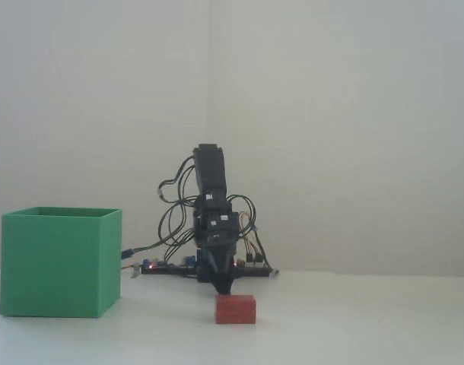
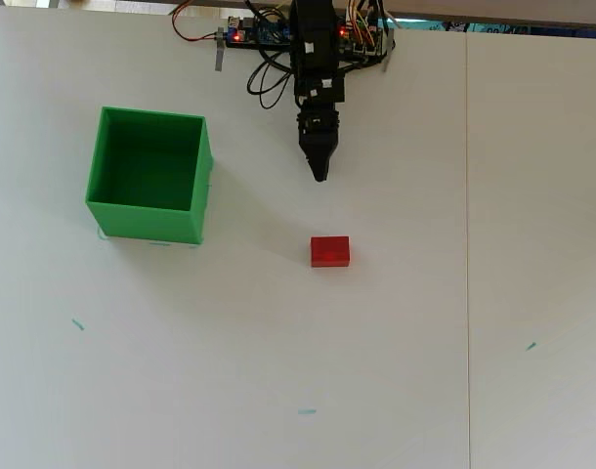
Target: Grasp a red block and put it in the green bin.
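The red block (image 2: 330, 251) lies flat on the white table, near the middle in the overhead view; in the fixed view the red block (image 1: 236, 309) sits in front of the arm. The green bin (image 2: 149, 174) stands to its upper left, open side up and with nothing inside; its plain wall (image 1: 58, 262) shows at the left of the fixed view. My gripper (image 2: 320, 175) is shut, its tips drawn to one point, hanging low over the table (image 1: 223, 290) behind the block and well apart from it.
The arm's base, circuit board and wires (image 2: 278, 34) sit at the table's far edge. A seam (image 2: 467, 244) runs down the table on the right. Small teal marks (image 2: 306, 411) dot the near part.
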`<state>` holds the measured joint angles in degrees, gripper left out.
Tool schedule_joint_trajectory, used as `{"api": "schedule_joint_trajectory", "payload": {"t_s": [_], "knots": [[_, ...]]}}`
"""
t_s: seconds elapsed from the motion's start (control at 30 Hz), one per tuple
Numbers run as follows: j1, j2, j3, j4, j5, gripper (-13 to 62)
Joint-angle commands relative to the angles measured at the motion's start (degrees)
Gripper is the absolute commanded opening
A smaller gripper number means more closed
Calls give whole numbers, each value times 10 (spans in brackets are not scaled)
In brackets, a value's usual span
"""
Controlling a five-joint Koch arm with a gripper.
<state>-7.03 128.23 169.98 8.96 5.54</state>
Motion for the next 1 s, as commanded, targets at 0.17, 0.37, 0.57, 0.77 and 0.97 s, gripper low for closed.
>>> {"api": "schedule_joint_trajectory", "payload": {"t_s": [0.17, 0.37, 0.57, 0.77, 0.97], "knots": [[65, -9, -293, 191, -33, 347], [22, -23, -580, 477, -47, 342], [-21, -132, -822, 700, -87, 344], [-33, -237, -893, 660, -110, 352], [-51, -325, -895, 646, -193, 344]]}}
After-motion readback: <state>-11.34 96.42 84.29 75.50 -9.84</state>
